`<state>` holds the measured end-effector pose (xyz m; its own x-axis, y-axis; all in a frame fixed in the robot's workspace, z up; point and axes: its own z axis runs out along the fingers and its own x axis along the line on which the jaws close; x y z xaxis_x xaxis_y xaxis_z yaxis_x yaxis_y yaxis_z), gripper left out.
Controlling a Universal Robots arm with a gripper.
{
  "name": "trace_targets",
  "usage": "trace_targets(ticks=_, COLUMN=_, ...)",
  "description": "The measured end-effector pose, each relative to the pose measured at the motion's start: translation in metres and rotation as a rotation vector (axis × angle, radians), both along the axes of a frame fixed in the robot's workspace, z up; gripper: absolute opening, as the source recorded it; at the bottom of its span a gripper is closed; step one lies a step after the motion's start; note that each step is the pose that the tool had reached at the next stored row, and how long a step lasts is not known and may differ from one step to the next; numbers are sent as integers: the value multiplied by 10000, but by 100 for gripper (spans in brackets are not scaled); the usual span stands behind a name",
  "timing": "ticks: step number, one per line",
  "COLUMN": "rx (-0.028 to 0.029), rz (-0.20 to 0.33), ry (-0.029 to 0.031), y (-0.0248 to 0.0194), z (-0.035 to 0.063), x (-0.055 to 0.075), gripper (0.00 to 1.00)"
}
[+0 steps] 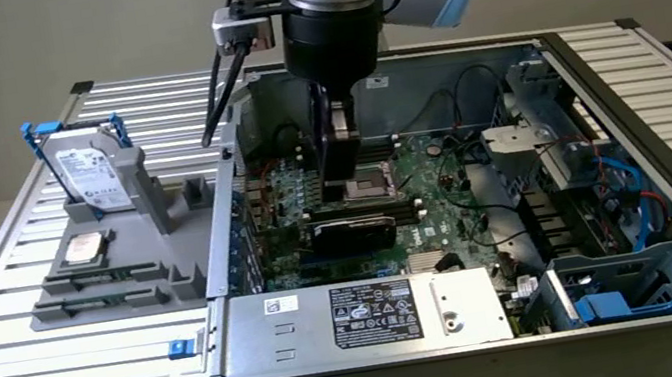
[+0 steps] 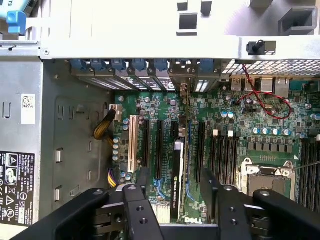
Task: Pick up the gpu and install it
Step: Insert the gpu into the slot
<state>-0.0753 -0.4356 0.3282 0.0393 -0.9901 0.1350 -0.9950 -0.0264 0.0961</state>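
Pincer (image 2: 176, 197): jaws apart, hovering above the gpu (image 2: 176, 186), no firm grip evident. Gpu: edge-on, upright in the motherboard (image 2: 260, 120) slot inside the open case (image 1: 557, 47). Handling: keep it vertical, press evenly. Worktop (image 1: 7, 332): slatted metal; grey rack (image 1: 134, 271) with hard drive (image 1: 87, 172) alongside. Room: plain wall.
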Motion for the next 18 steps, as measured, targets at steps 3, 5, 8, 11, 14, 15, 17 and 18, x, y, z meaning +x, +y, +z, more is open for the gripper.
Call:
trace_targets(ticks=3, rx=0, rz=0, ry=0, y=0, z=0, x=0, gripper=36)
trace_targets(ticks=5, rx=1, rz=0, ry=0, y=0, z=0, x=0, gripper=31)
trace_targets(ticks=8, rx=0, rz=0, ry=0, y=0, z=0, x=0, gripper=19)
trace_targets(ticks=11, rx=0, rz=-1, ry=0, y=0, z=0, x=0, gripper=11)
trace_targets(ticks=14, rx=0, rz=0, ry=0, y=0, z=0, x=0, gripper=11)
trace_targets(ticks=15, rx=0, rz=0, ry=0, y=0, z=0, x=0, gripper=11)
trace_targets(ticks=17, rx=0, rz=0, ry=0, y=0, z=0, x=0, gripper=11)
trace_targets(ticks=18, rx=0, rz=0, ry=0, y=0, z=0, x=0, gripper=11)
